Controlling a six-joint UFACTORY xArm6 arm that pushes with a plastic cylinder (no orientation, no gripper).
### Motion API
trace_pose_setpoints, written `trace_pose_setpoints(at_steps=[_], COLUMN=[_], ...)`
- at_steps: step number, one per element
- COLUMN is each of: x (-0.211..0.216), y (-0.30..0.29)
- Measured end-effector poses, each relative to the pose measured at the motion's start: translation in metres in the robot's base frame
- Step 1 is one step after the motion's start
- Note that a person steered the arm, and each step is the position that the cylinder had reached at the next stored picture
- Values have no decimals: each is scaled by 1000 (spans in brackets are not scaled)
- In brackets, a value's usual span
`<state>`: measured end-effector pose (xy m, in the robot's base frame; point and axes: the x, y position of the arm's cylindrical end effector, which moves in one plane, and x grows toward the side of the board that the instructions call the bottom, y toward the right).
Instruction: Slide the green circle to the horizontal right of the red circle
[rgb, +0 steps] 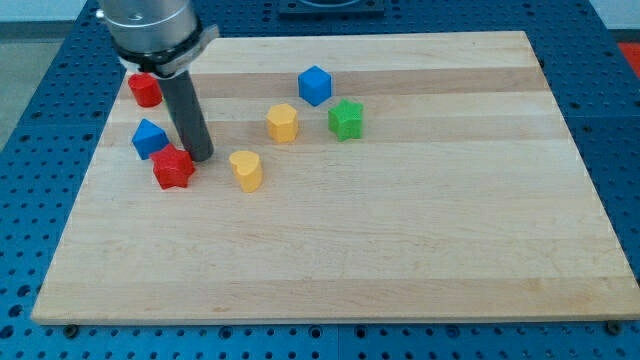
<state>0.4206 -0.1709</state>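
No pincer is fitted, so no jaw state can be told. My tip (200, 157) rests on the pale wooden worktop (400, 250), just right of the red star block (173, 167). One green block (346, 120) looks star-shaped and lies well to the right, apparently unengaged. The roundish red block (145, 89) sits far left.

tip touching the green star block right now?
No: my tip sits beside the red star block near the view's left, while the green star block lies well off toward the right.
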Motion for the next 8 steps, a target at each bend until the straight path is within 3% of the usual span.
trace_pose_setpoints(at_steps=[3, 5, 8], x=[-37, -50, -54], y=[15, -33, -48])
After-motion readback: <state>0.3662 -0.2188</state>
